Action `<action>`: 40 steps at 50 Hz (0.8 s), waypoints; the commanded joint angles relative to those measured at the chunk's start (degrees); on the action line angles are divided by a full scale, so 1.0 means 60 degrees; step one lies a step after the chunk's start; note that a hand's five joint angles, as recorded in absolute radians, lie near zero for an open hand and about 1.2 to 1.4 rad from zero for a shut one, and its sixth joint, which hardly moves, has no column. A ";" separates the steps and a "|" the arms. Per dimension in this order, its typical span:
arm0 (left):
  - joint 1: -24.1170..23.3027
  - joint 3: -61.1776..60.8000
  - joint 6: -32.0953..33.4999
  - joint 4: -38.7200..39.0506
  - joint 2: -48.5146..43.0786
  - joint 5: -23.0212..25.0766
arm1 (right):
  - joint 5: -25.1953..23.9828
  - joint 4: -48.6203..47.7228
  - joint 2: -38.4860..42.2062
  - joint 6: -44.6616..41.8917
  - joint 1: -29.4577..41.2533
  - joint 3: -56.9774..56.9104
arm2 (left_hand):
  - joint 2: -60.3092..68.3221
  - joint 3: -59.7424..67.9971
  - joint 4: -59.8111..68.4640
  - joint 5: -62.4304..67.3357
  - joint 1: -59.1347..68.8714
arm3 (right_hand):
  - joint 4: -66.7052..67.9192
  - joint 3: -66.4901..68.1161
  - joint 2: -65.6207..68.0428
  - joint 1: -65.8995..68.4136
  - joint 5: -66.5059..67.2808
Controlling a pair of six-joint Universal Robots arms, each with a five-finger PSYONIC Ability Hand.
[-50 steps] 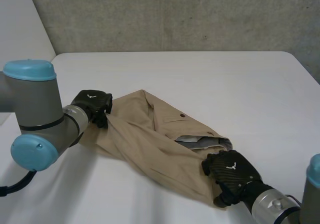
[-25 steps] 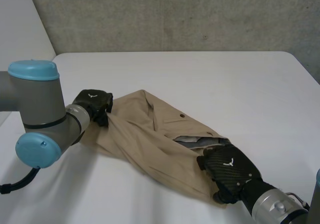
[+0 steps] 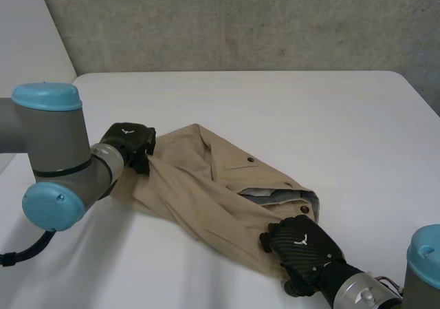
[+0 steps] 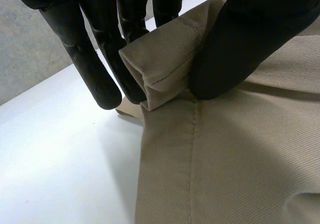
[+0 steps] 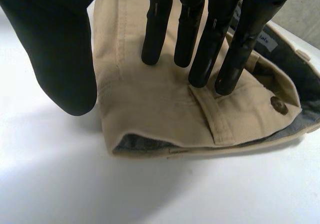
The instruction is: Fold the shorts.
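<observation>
White table (image 3: 309,109) before me, bearing one item: tan shorts (image 3: 206,185), lying rumpled on its near part, open waistband toward my right arm.

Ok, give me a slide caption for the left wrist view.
Left hand pinching the folded hem of the shorts between thumb and fingers, table beside.

Shorts (image 3: 206,185): tan twill, loosely bunched, lying diagonally on the table (image 3: 309,116); open waistband (image 3: 311,197) with grey lining and brown button (image 5: 275,104) at the near-right end.
</observation>
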 commanded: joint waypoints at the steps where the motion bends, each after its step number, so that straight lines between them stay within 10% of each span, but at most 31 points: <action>1: 0.0000 -0.0008 0.0001 0.0014 0.0001 0.0004 | 0.0154 -0.0404 0.0414 -0.0057 -0.0030 0.0003 | 0.1681 0.1732 0.1705 0.2236 0.2749 | 0.1600 0.1622 0.1678 0.2557 0.1813; 29: 0.0015 -0.0460 0.0001 -0.0117 0.0395 -0.0025 | 0.0960 -0.0815 0.0297 -0.0042 -0.0352 -0.0757 | 0.1681 0.1732 0.1705 0.2236 0.2749 | 0.7116 0.7137 0.7194 0.8073 0.7329; 40: -0.0088 -0.2173 0.0103 -0.1024 0.2633 0.0136 | 0.0858 0.1877 -0.1899 -0.0057 -0.1349 -0.2647 | 0.1709 0.1760 0.1733 0.2265 0.2778 | 0.7116 0.7137 0.7194 0.8073 0.7329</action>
